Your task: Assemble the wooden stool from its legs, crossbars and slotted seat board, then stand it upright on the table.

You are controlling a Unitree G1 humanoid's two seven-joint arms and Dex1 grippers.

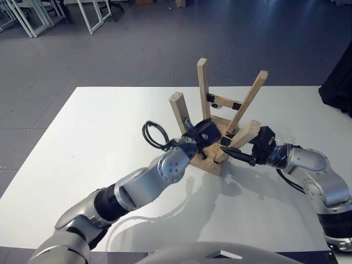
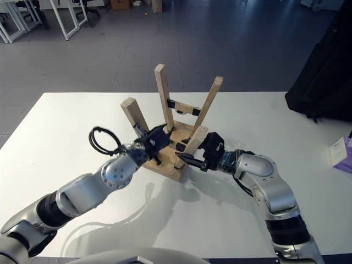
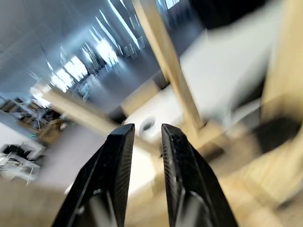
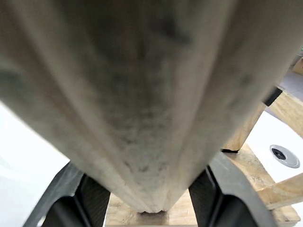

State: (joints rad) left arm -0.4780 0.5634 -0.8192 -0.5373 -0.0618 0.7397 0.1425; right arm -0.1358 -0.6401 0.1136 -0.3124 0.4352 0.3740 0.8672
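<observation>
Grippers met low at the near side of the upturned stool [image 1: 221,124], which sat past the middle of the white bench [image 1: 93,143]. The right gripper [image 1: 230,149] was clenched around the near right leg [image 1: 246,133], which leaned outward from the seat board [image 1: 210,163]. The right wrist view showed that leg wedged between both fingers. The left gripper [image 3: 144,128] sat just beside it, low among the legs, its fingers narrowly parted and grasping nothing. The seat board lay flat on the bench with all four legs pointing up. Farther back, the near left leg [image 1: 178,110] tilted left. The far left leg [image 1: 204,88] and far right leg [image 1: 251,99] rose behind it, joined by a crossbar [image 1: 225,102] with dark ends. Grey floor [image 1: 137,38] lay beyond the bench.
</observation>
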